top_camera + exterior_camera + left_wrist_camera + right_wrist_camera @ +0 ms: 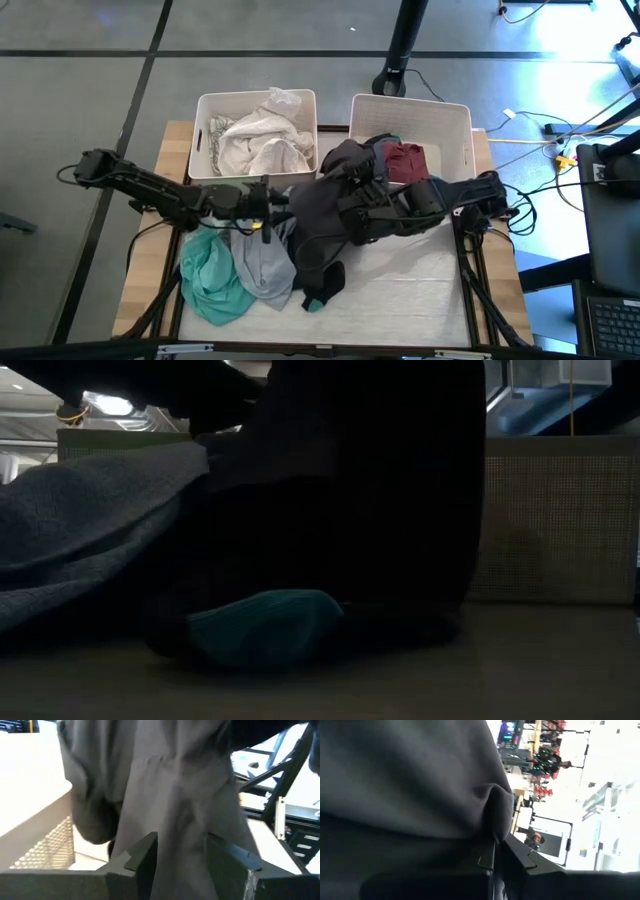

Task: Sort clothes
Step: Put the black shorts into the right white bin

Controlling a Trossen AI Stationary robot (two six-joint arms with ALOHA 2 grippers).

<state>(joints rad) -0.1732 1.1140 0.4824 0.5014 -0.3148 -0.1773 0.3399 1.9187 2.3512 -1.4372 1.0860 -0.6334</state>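
A black garment (318,225) hangs between my two grippers at the table's middle, and its lower end (322,285) lies on the table. My left gripper (276,206) is part open by its left side. My right gripper (350,205) is shut on its upper right part. A teal-green garment (210,278) and a pale grey-blue one (262,265) lie on the table at the near left. White clothes (255,145) fill the left bin. A dark red garment (405,160) lies in the right bin. My left gripper has the black garment's cloth (181,845) in front of its two fingers (145,857), coming level from the table's left. How many layers, if any, are between them cannot be told. My right gripper pinches a fold of the black garment (495,832) between its two fingers (520,857), coming level from the table's right. The cloth drapes over the gripper and hides the rest of the hold.
Two white bins stand side by side at the table's far edge, the left one (205,125) and the right one (455,115). The table's near right (410,285) is bare white surface. In the low view the black garment fills the middle and a teal piece (265,622) lies under it.
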